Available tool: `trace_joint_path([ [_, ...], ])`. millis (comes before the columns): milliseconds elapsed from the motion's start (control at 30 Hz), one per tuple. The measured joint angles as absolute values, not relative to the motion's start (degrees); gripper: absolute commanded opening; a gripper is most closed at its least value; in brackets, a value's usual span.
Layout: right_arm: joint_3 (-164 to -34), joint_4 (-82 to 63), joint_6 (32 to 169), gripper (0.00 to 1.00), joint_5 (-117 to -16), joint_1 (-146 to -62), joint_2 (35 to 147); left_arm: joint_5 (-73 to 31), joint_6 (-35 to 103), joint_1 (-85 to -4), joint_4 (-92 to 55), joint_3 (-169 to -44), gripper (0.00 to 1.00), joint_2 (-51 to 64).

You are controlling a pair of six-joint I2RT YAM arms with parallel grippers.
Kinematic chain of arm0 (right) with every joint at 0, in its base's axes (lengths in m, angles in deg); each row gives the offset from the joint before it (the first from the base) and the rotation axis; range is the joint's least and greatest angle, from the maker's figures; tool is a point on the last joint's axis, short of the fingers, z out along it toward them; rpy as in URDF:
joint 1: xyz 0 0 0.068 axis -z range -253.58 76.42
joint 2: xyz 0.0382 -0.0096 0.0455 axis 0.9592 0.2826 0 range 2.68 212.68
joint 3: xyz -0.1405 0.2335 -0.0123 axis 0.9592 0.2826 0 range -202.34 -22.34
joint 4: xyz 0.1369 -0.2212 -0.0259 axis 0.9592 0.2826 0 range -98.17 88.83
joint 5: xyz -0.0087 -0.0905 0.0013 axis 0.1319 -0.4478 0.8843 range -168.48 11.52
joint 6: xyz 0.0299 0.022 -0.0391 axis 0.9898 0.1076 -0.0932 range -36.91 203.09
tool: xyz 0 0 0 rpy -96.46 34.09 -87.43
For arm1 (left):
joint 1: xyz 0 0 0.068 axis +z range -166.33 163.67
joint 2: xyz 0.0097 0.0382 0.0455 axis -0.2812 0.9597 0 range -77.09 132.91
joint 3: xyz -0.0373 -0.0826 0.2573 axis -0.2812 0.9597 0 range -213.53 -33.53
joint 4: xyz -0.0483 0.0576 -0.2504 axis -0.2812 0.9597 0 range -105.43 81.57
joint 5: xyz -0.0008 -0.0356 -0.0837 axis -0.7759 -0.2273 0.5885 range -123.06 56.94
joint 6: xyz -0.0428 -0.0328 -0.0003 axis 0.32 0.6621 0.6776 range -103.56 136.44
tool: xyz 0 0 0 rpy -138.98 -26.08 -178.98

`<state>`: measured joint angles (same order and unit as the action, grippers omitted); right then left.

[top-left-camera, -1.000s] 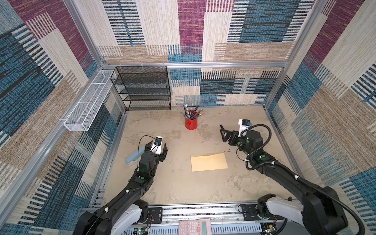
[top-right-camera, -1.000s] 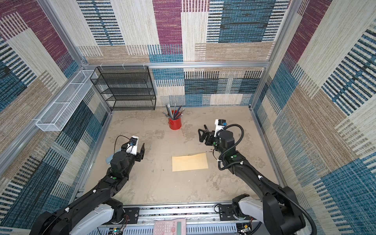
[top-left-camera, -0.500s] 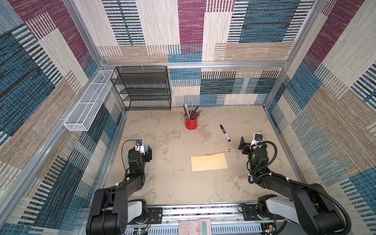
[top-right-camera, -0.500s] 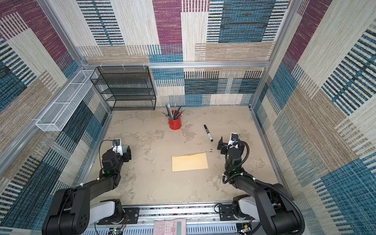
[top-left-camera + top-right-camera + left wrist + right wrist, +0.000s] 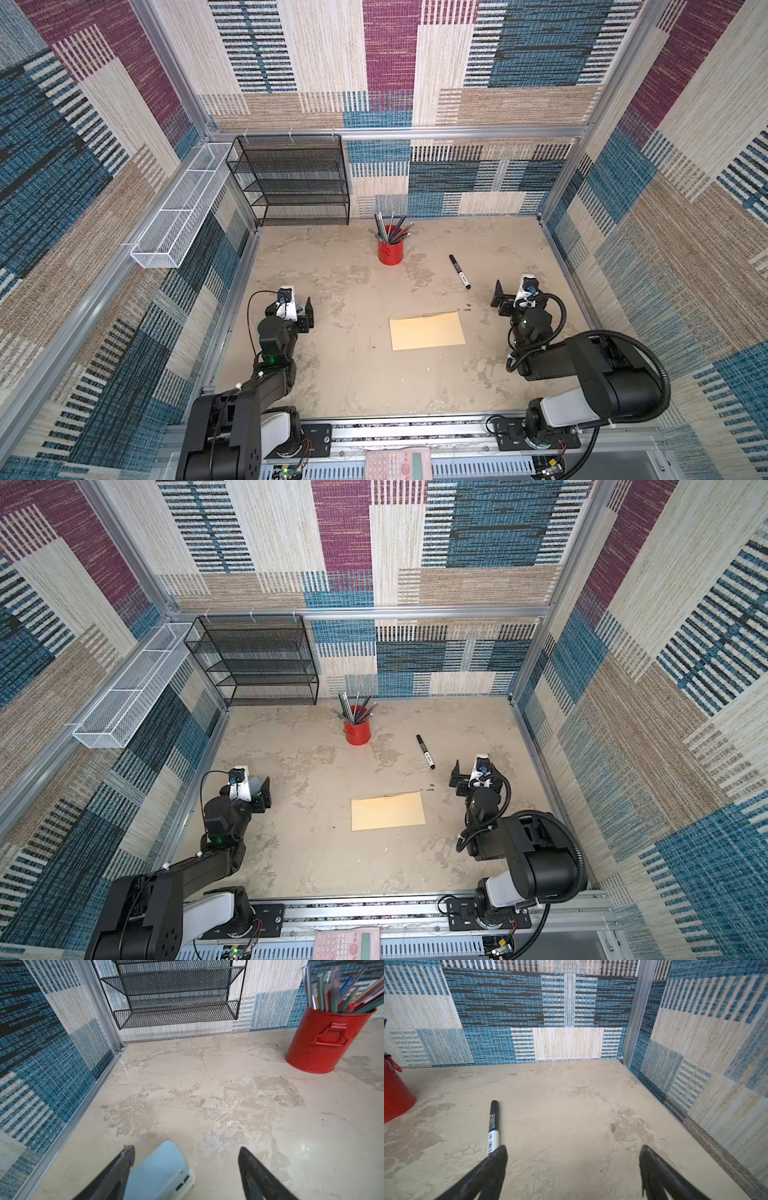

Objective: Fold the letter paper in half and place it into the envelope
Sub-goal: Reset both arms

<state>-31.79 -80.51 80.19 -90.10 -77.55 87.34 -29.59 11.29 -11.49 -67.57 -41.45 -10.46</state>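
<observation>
The tan envelope (image 5: 427,331) (image 5: 388,811) lies flat on the table between the two arms, with neither gripper touching it. The letter paper shows in no view. My left gripper (image 5: 291,309) (image 5: 249,789) (image 5: 186,1147) hovers low near the left wall, well left of the envelope, and is open. A pale blue and white object (image 5: 158,1172) lies on the table between its fingers, close to one finger and ungripped. My right gripper (image 5: 515,293) (image 5: 473,773) (image 5: 573,1147) is open and empty, to the right of and behind the envelope.
A black marker (image 5: 459,271) (image 5: 425,751) (image 5: 493,1126) lies just ahead of the right gripper. A red cup of pens (image 5: 390,251) (image 5: 324,1039) stands at the back centre. A black mesh shelf (image 5: 299,183) and a white wire basket (image 5: 178,208) are at the back left. Walls enclose three sides.
Both arms have pulled back toward the front and out to their sides. The right gripper has left the marker's spot, so the marker now shows. The envelope has not moved.
</observation>
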Motion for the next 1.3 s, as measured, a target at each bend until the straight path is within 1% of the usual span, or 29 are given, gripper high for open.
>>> trace_joint_path([
  [133,-31.49,-83.96,80.24,0.99,-87.87,-76.46,90.31,-28.00,13.50,-11.44,-68.58,-43.18,0.81,-7.31],
  [300,-31.55,-84.94,80.21,0.99,-85.66,-76.50,90.79,-24.98,14.16,-11.36,-75.92,-44.89,0.81,5.72],
  [400,-31.94,-84.94,80.24,0.99,-85.51,-76.39,90.88,-23.91,14.27,-11.34,-83.31,-44.60,0.82,12.12],
  [533,-32.36,-84.72,80.24,0.99,-84.96,-76.11,90.90,-23.89,14.68,-11.20,-84.14,-45.56,0.82,12.01],
  [700,-32.58,-84.48,80.24,0.99,-84.70,-75.91,90.90,-23.71,14.92,-11.16,-79.33,-50.70,0.82,11.16],
  [967,-32.80,-83.74,80.26,0.99,-84.46,-75.76,90.90,-23.49,14.92,-11.14,-74.04,-52.43,0.82,11.29],
  [1300,-33.45,-83.33,80.50,0.99,-83.46,-75.32,91.10,-23.45,14.92,-11.20,-71.50,-53.50,0.83,11.31],
])
